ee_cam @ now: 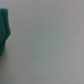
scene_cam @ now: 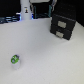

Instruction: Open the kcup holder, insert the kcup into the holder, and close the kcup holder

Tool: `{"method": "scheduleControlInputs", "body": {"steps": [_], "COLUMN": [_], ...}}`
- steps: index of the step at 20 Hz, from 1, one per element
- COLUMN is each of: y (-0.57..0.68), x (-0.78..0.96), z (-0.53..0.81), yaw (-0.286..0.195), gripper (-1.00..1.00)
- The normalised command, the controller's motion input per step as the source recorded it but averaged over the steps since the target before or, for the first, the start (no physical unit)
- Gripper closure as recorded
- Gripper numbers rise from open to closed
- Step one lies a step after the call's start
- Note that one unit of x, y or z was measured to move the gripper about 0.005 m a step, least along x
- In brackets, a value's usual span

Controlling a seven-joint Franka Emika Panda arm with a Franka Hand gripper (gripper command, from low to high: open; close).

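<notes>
The kcup holder is a black box at the back of the white table, on the exterior view's right. Both of its stacked front panels sit flush, each with a small pale handle. The kcup, a small white pod with a green top, stands alone on the table near the front on the exterior view's left, far from the holder. Teal gripper fingers show in both views. The wrist view holds only a pale blurred surface and a blurred teal gripper finger at its edge.
A white upright part and dark clutter stand along the back edge on the exterior view's left. The white tabletop spreads between the kcup and the holder.
</notes>
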Motion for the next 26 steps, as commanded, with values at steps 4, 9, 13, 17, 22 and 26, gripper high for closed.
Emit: {"method": "scheduleControlInputs", "body": {"steps": [4, 9, 13, 17, 22, 26], "y": [0.47, 0.47, 0.61, 0.58, 0.63, 0.66], "x": [-0.21, -0.24, -0.37, -0.39, -0.40, -0.37], "z": [0.17, 0.15, 0.07, 0.01, 0.00, -0.07], "yaw": [-0.111, -0.141, -0.180, -0.189, -0.182, -0.175], "gripper": [-1.00, -1.00, -1.00, -1.00, -1.00, -1.00]}}
